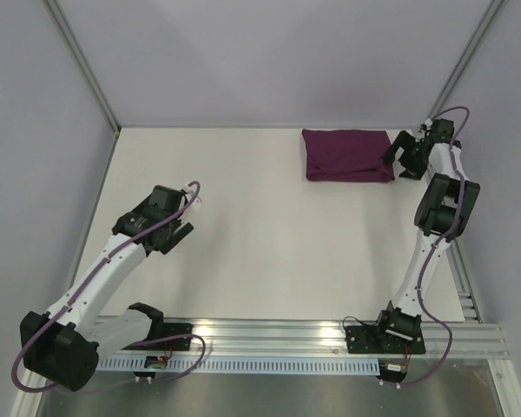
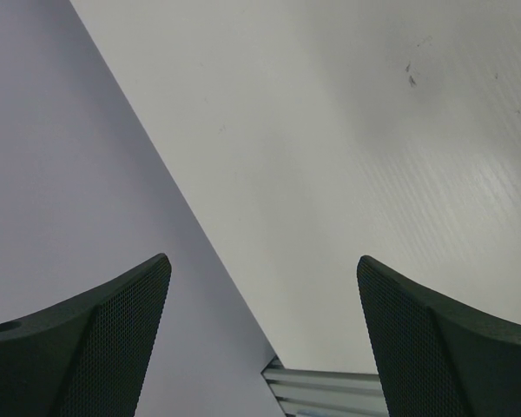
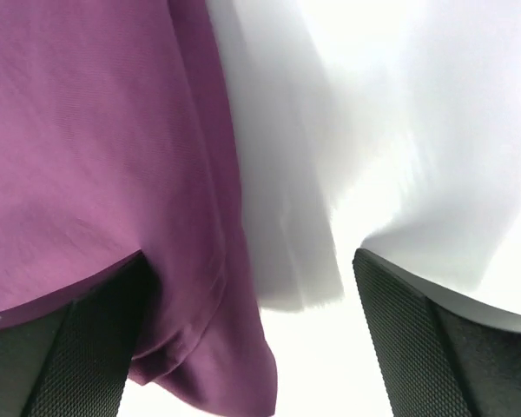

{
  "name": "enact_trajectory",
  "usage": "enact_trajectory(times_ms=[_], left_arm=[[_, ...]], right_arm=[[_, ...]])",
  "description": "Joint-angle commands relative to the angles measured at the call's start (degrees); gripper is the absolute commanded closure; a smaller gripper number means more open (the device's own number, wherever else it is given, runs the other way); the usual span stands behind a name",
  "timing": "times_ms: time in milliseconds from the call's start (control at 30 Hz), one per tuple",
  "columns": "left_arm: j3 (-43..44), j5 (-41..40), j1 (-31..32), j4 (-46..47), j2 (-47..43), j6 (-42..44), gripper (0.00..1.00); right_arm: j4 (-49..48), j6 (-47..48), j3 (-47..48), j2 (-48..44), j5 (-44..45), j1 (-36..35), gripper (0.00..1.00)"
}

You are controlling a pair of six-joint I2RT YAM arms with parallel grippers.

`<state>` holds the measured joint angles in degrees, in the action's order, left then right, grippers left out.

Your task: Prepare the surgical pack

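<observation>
The right gripper (image 1: 405, 159) stood at the upper right of the overhead frame, jaws spread wide and pinching nothing. In its wrist view, the folded dark-purple cloth (image 3: 87, 156) ran behind the finger (image 3: 78, 356) at lower left, its edge reaching into the gap. The cloth lay flat on the white table (image 1: 260, 252), just left of that gripper. The left gripper (image 1: 181, 230), jaws likewise spread and empty, hung over the table at centre left, well apart from the cloth.

White matte table (image 1: 243, 261), plain pale grey walls (image 1: 269, 52) on three sides, metal corner posts (image 1: 82, 65). Between the left gripper (image 2: 260, 257) jaws: wall left, table right, ribbed aluminium rail (image 2: 326, 391) lowest. Soft even light.
</observation>
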<state>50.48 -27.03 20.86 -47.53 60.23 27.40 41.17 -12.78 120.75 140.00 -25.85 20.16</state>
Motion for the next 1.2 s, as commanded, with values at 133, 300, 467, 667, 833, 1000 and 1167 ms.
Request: enact_trajectory(times_ms=[133, 300, 467, 667, 833, 1000, 1167], left_arm=[[2.3, 3.4, -0.6, -1.5, -1.2, -1.0, 0.04], [0.0, 4.9, -0.6, -1.4, -4.1, -1.9, 0.04], [-4.2, 6.0, -0.6, -1.3, -9.9, -2.2, 0.02], [-9.9, 8.6, -0.6, -0.9, -18.1, -3.9, 0.00], [-15.3, 10.6, -0.6, 1.9, -22.8, -5.4, 0.00], [-20.4, 9.9, -0.6, 4.7, -27.7, -5.3, 0.00], [-20.9, 12.0, -0.6, 4.9, -27.4, -5.2, 0.00]], right_arm=[[-5.1, -2.7, -13.9, -21.9, 19.4, 0.6, 0.00], [-13.9, -4.5, -38.4, -46.7, 29.8, -0.9, 0.00], [-15.9, -3.8, -55.9, -65.2, 27.0, -2.4, 0.00], [-13.2, -5.3, -72.4, -86.5, 20.6, -2.5, 0.00], [-14.0, -7.8, -86.0, -98.0, 15.3, -2.7, 0.00], [-16.4, -9.4, -93.2, -105.5, 14.9, -2.7, 0.00], [-17.5, -9.7, -95.3, -108.8, 12.4, -2.7, 0.00]])
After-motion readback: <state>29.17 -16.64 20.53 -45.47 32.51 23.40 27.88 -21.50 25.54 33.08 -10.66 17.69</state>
